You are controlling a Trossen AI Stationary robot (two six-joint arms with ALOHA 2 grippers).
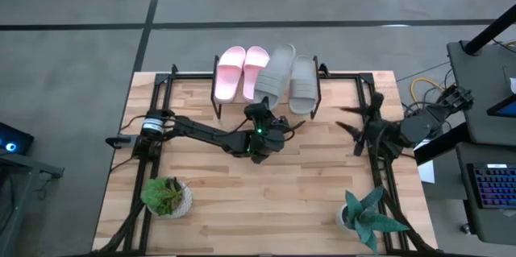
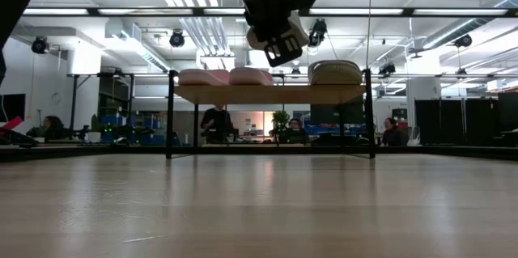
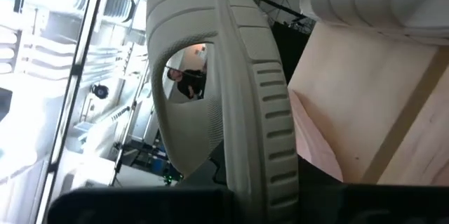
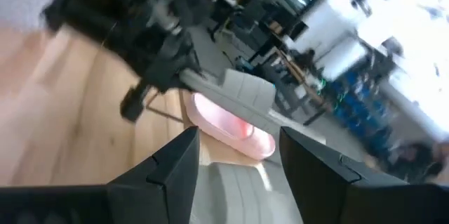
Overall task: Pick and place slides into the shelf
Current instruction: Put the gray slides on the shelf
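On the shelf [image 1: 330, 77] we see two pink slides [image 1: 239, 72] at its left end, then the left gripper [image 1: 260, 113] at its front edge, fingers clenched on a tilted grey slide [image 1: 274, 72], another grey slide [image 1: 305, 84] beside it, right gripper [image 1: 348, 120] rightmost, fingers released.

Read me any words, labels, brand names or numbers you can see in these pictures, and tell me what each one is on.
No text can be read in any view.
The slides, the shelf and the two potted plants show no lettering.
The keyboard at the right edge has keys too small to read.
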